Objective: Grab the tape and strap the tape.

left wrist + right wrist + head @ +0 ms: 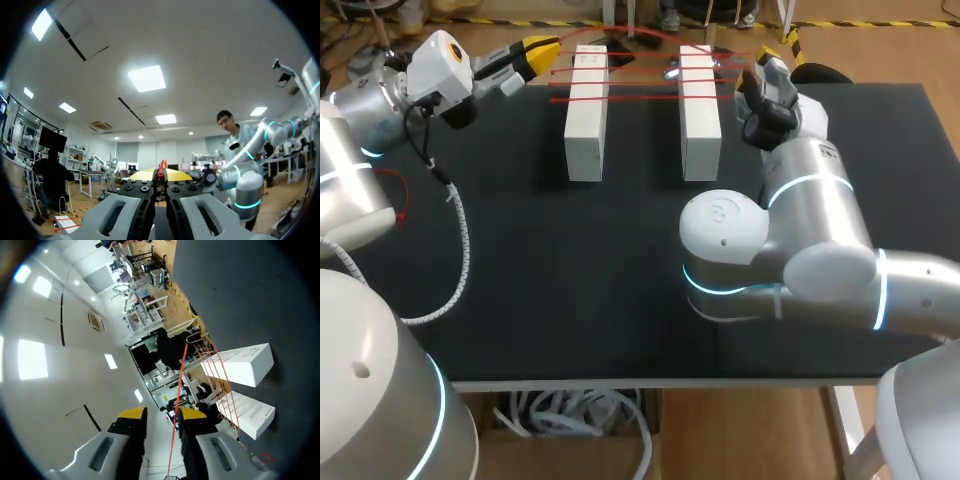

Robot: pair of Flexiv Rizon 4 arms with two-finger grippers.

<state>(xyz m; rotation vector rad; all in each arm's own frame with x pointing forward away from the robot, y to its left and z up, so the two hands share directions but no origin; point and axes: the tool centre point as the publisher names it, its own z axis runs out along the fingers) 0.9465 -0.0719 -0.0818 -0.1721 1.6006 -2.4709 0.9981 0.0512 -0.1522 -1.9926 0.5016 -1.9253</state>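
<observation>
On my left, the left gripper (542, 48) hangs above the table's (570, 260) far left part; in its wrist view its yellow tips (160, 174) are pinched together on an end of the red tape (640, 72); the tape runs in several strands across the tops of the left white block (585, 120) and the right white block (700, 120), both lying side by side, apart; past them, the right gripper (767, 52) sits at the far edge; its jaws (162, 415) stand apart, one strand (179, 385) passing between them, close to one finger.
</observation>
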